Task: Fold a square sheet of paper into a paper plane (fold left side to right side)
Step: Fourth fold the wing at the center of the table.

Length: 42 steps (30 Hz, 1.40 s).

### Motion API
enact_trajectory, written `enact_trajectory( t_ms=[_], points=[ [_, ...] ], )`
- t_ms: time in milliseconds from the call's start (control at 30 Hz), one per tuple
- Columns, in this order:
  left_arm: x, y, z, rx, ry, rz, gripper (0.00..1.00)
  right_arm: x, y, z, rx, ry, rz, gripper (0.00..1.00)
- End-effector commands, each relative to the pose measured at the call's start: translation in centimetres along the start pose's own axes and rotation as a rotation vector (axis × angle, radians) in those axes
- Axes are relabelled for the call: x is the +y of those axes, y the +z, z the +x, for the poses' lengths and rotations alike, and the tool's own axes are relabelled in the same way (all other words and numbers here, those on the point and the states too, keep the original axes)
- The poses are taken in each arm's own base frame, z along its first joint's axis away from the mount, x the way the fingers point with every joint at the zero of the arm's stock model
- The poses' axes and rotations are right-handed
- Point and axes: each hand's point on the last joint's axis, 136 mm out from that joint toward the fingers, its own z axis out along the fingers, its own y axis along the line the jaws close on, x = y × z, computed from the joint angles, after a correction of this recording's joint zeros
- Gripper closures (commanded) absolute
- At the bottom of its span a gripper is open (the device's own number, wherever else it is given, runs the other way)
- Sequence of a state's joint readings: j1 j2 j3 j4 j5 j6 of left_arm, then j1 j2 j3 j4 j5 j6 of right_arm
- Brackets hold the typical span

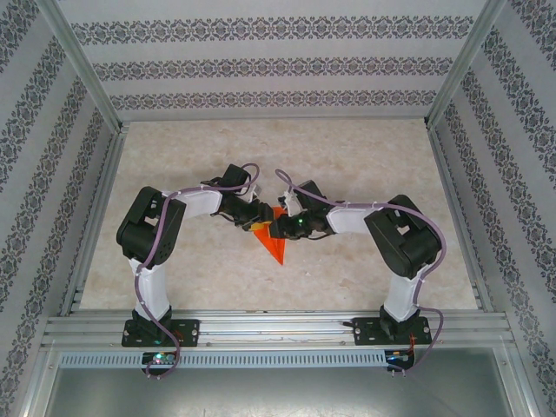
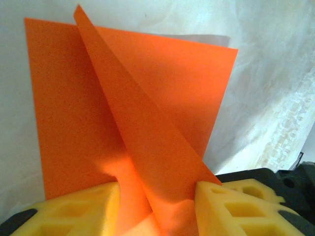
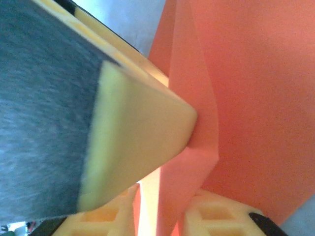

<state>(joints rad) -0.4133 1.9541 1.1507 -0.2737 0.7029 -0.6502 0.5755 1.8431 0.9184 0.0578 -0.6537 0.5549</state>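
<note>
Scene: two arms are meeting over the middle of the pale table [image 1: 174, 156], inside patterned walls [image 1: 261, 65].
Paper: the orange-red paper [image 1: 275, 245] is lying at the centre of the overhead frame, just below the two grippers, its sharp tip pointing toward the bottom edge.
Left gripper: the left gripper [image 1: 252, 219] is reaching in from the left of the overhead frame and touching the paper's upper edge.
Left grip: in the left wrist view the yellow pads [image 2: 78, 211] are standing part-way apart at the bottom of the frame, and the paper [image 2: 147, 113] is running up between them. A long triangular flap is rising across a flat panel toward the upper left. Whether the pads are clamping it cannot be told.
Right gripper: the right gripper [image 1: 281, 228] is coming in from the right and sitting over the paper's top.
Right grip: in the right wrist view the paper [image 3: 256, 98] is passing between the yellow fingers [image 3: 216, 211] at the bottom. Whether it is pinched or loose cannot be told.
Contact: one blurred finger [image 3: 142, 128] of the left gripper is pressing in from the upper left against the raised fold.
</note>
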Motion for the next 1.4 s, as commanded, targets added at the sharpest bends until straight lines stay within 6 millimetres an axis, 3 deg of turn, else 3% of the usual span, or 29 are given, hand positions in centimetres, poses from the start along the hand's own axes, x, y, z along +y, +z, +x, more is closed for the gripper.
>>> enact_trajectory(
  t_ms=[0, 167, 367, 967, 1367],
  points=[
    [3.8, 1.1, 1.4, 0.038, -0.041, -0.149, 0.54, 1.1, -1.4, -0.6, -0.035, -0.015, -0.044, 0.68],
    [3.7, 1.1, 1.4, 0.036, -0.039, -0.146, 0.54, 0.9, -2.5, -0.8, -0.054, -0.005, -0.048, 0.62],
    [3.6, 1.1, 1.3, 0.036, -0.037, -0.147, 0.54, 0.9, -3.2, -1.5, -0.073, 0.019, -0.071, 0.61],
    [3.6, 1.1, 1.2, 0.036, -0.037, -0.145, 0.54, 0.0, -1.4, -1.9, -0.05, 0.059, -0.069, 0.72],
    [3.5, 1.0, 1.2, 0.034, -0.034, -0.147, 0.54, -1.1, -1.4, -1.5, -0.048, 0.069, -0.021, 0.97]
  ],
)
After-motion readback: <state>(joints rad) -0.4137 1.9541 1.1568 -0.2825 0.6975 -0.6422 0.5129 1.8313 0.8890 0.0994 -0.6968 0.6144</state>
